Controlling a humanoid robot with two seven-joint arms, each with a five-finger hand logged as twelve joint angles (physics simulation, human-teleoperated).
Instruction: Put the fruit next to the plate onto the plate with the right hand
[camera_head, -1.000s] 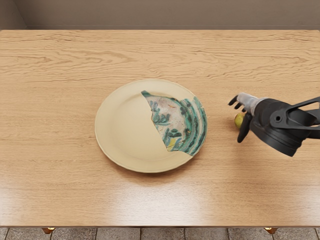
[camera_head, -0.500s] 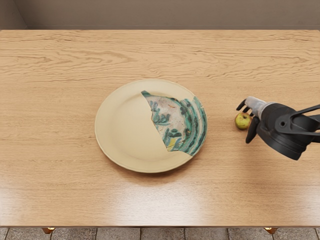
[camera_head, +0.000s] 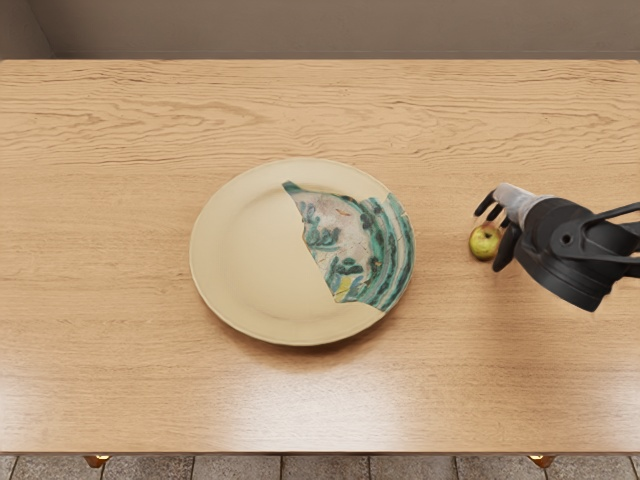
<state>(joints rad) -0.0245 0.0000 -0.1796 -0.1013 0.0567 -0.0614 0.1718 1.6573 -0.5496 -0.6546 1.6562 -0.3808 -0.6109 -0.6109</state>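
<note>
A small yellow-green apple (camera_head: 485, 241) lies on the wooden table, a short way right of the plate (camera_head: 250, 250). The plate is cream with a green and blue patterned wedge on its right side, and nothing lies on it. My right hand (camera_head: 503, 222) reaches in from the right edge and sits against the apple's right side. Its dark fingers (camera_head: 487, 205) are spread around the fruit without closing on it. The apple rests on the table. The left arm does not show.
The wooden table (camera_head: 320, 110) stretches wide around the plate. Its front edge runs along the bottom of the view and a dark wall stands behind its far edge.
The right hand drew back to the right, uncovering the apple, then rose slightly and its fingers settled closer around the fruit. The apple and plate stayed put.
</note>
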